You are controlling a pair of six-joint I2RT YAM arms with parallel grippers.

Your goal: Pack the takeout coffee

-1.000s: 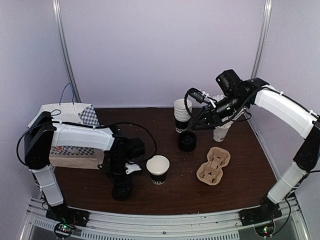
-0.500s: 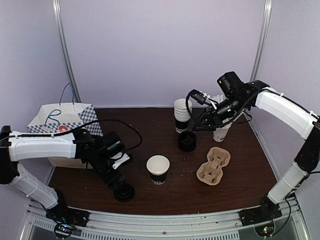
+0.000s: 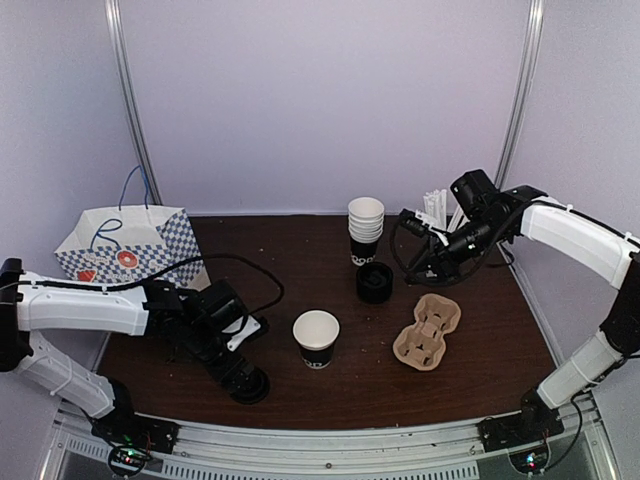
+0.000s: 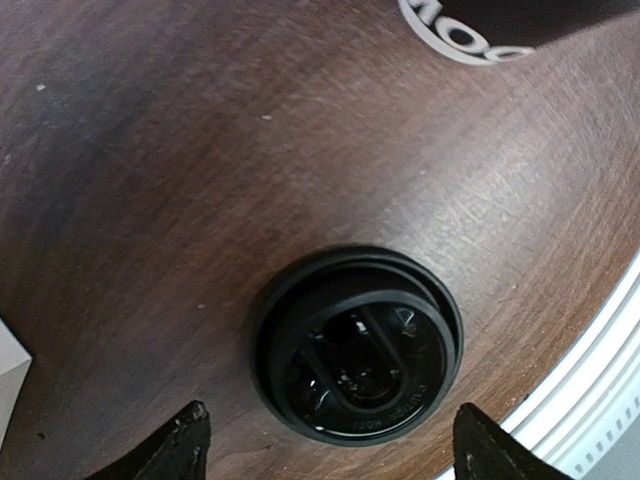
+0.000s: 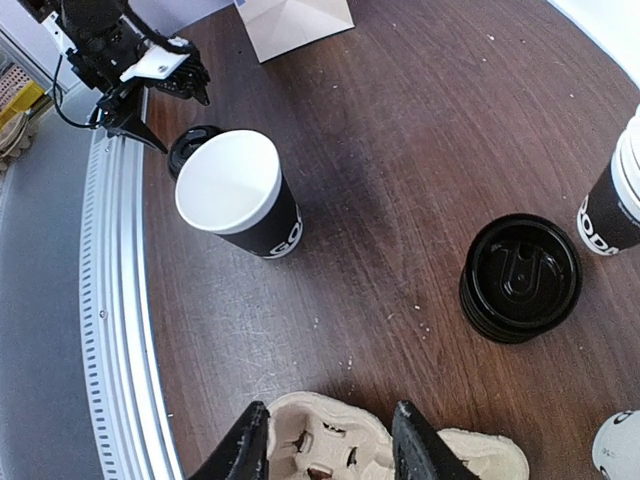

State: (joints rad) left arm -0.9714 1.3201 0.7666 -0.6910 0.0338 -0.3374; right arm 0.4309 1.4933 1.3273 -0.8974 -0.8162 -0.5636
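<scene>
**Top external, then the wrists: cup uncovered, lid lying apart**

Top external: the black coffee cup (image 3: 316,340) stands upright mid-table with no lid on it, its white inside showing. A loose black sip lid (image 3: 247,384) lies near the front edge, to the cup's left and apart from it. The left gripper (image 3: 236,368) hangs low just over that lid. The right gripper (image 3: 422,272) hovers between the short stack of lids (image 3: 374,282) and the pulp cup carrier (image 3: 427,330). A paper bag (image 3: 120,245) stands at the far left.

Left wrist: the fingers (image 4: 180,445) are spread wide, one on each side of the sip lid, which lies flat on the table (image 4: 150,200). They grip nothing.

Right wrist: the fingers (image 5: 245,450) are parted above the carrier with nothing between them. The cup stands near the front rail, well apart from the lid stack.
</scene>
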